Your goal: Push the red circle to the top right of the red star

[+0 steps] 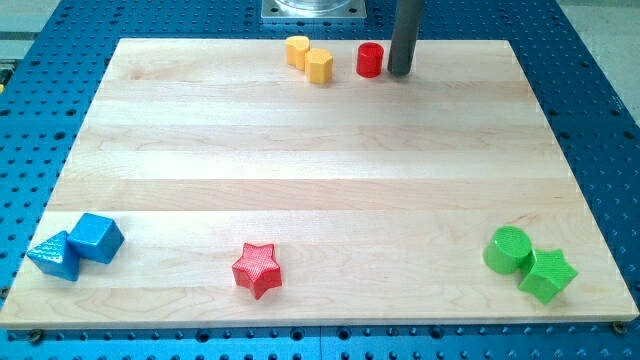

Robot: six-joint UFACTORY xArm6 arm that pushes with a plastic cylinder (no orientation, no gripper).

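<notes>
The red circle [370, 60] sits near the frame's top edge, just right of centre, on the wooden board [320, 150]. From the left I see a blue triangle [55, 256] touching a blue cube [97, 238] at lower left, the red star [257, 269] at bottom centre, two yellow blocks [308, 58] touching up top, then my tip [400, 72] just beside the circle's right; it carries no pincer, only a bare rod. A green circle [508, 249] and green star [546, 275] touch at lower right.
</notes>
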